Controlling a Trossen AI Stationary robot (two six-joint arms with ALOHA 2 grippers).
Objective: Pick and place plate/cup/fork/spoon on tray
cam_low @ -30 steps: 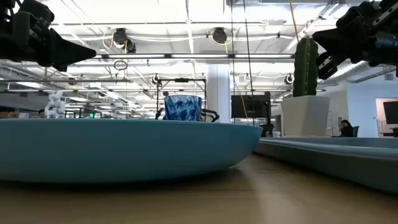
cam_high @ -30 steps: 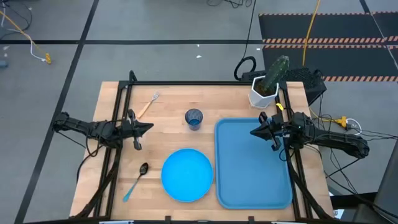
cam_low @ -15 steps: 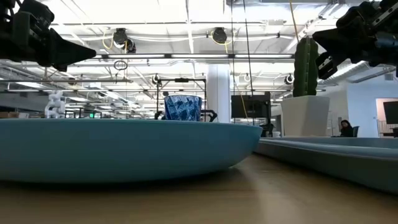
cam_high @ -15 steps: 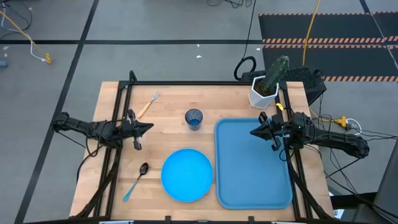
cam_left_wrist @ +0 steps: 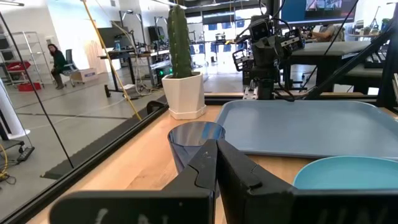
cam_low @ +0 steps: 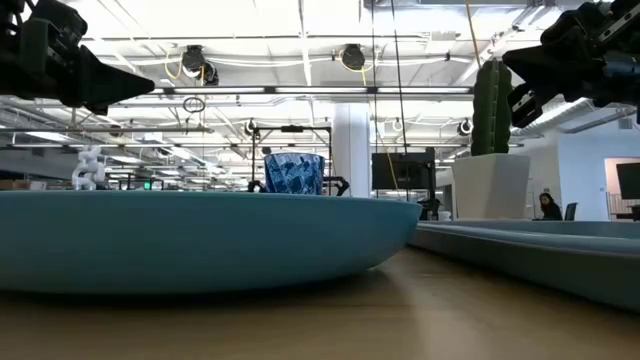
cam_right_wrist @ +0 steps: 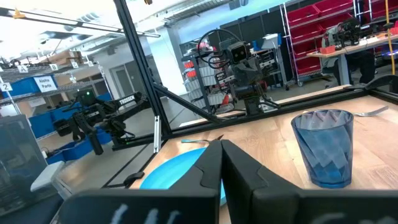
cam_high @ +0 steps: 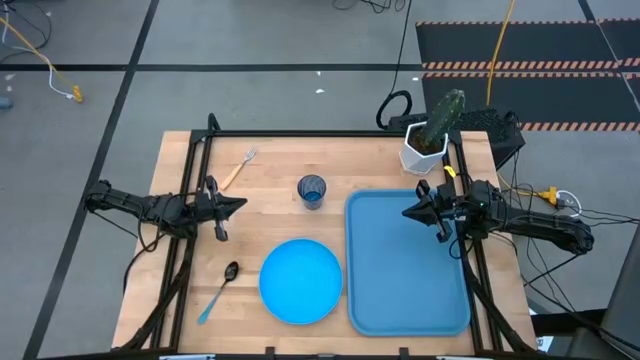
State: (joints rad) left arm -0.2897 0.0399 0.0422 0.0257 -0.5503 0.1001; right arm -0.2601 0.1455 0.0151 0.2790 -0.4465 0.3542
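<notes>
Nothing moved — cactus pot (cam_high: 425, 148) near tray (cam_high: 407, 265) corner.

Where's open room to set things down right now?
The whole tray is bare, though the right gripper hangs over its far edge. Free wood lies between the fork and cup. Tightest: the plate beside the tray, spoon near.

High cam stares straight down over the whole table (cam_high: 270, 150); low cam sits at tabletop level, right up against the plate (cam_low: 200, 240). Both wrist cams face each other across the cup (cam_left_wrist: 193, 140).
</notes>
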